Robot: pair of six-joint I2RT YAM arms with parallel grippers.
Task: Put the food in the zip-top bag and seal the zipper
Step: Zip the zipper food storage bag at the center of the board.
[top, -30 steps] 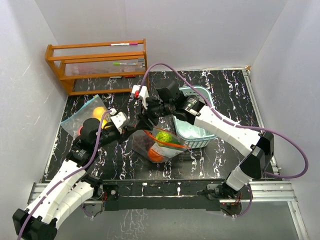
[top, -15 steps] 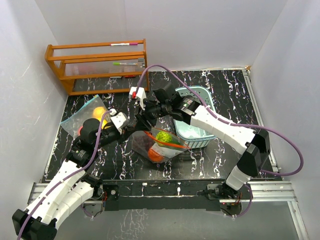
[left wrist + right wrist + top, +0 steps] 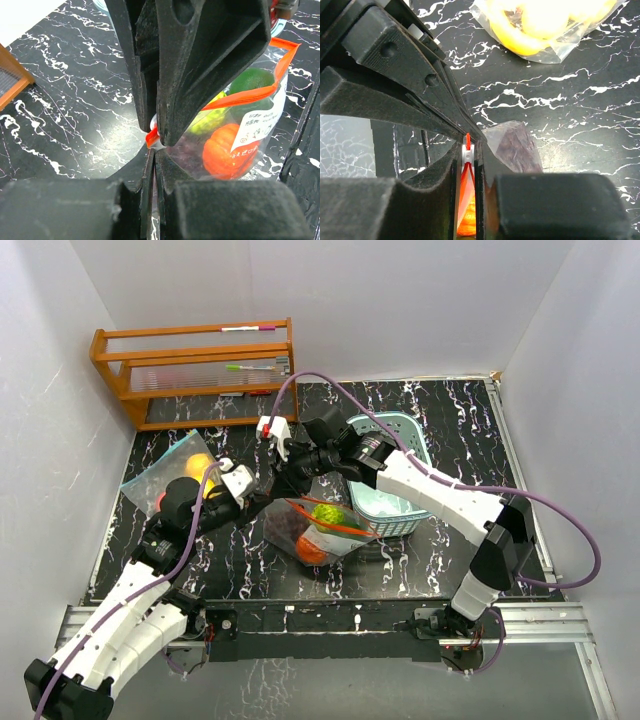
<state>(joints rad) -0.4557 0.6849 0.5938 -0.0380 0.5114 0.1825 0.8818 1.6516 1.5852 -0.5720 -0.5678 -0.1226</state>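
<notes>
Fingers (image 3: 440, 170) of the right gripper (image 3: 468, 152) are squeezed almost together on the orange zipper (image 3: 240, 95), right against the left gripper (image 3: 154, 150), which is clamped tight on the same corner of the zip-top bag (image 3: 318, 530). Food (image 3: 225, 150) sits inside, centre of the overhead view. From both pinches the zipper runs toward that view's lower right, so the right arm looks placed to slide along it

My right fingers (image 3: 385, 210) blur against the lens — the yellow-fruit bag (image 3: 545, 22) runs off the top edge, and the label (image 3: 252, 127) on the zip-top bag (image 3: 220, 150) is unreadable.
</notes>
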